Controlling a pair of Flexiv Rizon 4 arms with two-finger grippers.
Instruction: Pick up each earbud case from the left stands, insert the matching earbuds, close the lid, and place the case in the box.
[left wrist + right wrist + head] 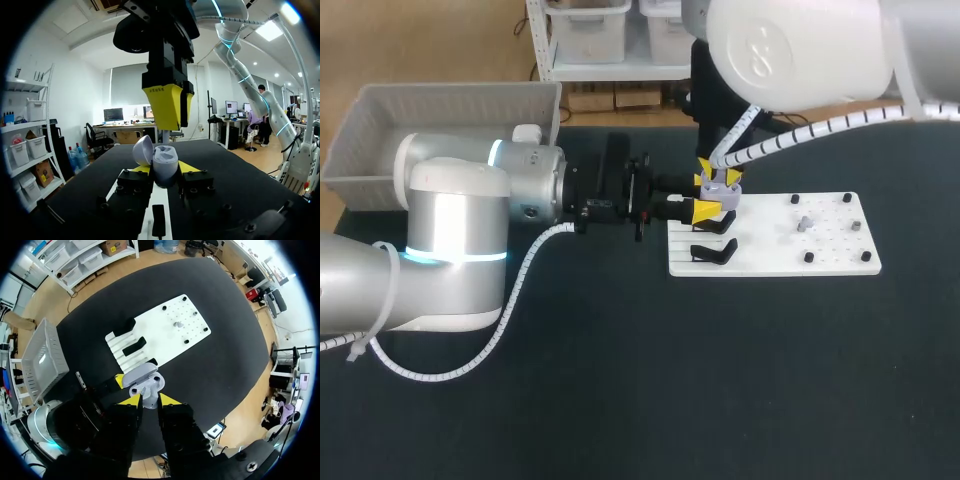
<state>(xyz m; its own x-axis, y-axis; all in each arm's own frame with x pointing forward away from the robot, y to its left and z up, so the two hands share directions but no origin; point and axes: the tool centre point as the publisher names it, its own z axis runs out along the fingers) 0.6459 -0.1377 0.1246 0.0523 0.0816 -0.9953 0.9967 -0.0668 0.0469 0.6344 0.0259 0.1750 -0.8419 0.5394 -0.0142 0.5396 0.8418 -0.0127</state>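
My left gripper clamps the open earbud case; hold it level. My right gripper hangs above, its grip closed on something, and should lower straight

Box at table's far-left corner; board right of centre, stands on its left end, case above them.
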